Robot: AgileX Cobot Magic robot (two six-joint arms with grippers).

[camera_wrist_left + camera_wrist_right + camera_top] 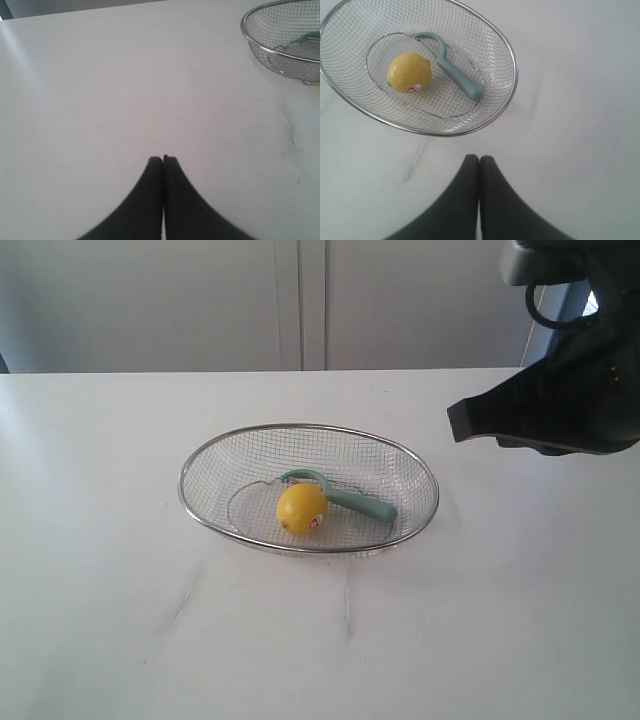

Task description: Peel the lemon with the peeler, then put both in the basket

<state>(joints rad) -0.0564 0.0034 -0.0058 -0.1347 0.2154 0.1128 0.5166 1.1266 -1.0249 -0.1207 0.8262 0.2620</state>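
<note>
Lemon-wise it looks wrapped up: right gripper (479, 159) is pinched shut on nothing, left gripper (163, 160) too. Past them, the small yellow lemon (409, 73) lies beside the teal-handled peeler (454, 72) inside the oval wire-mesh basket (512, 75). Best to stay clear of the rim. The sticker's print is too small to read.

No text, brand or number could be read anywhere; the only label was a small red-and-white oval sticker (413, 88) on the lemon (409, 71), and its print was too small and blurred to make out.
</note>
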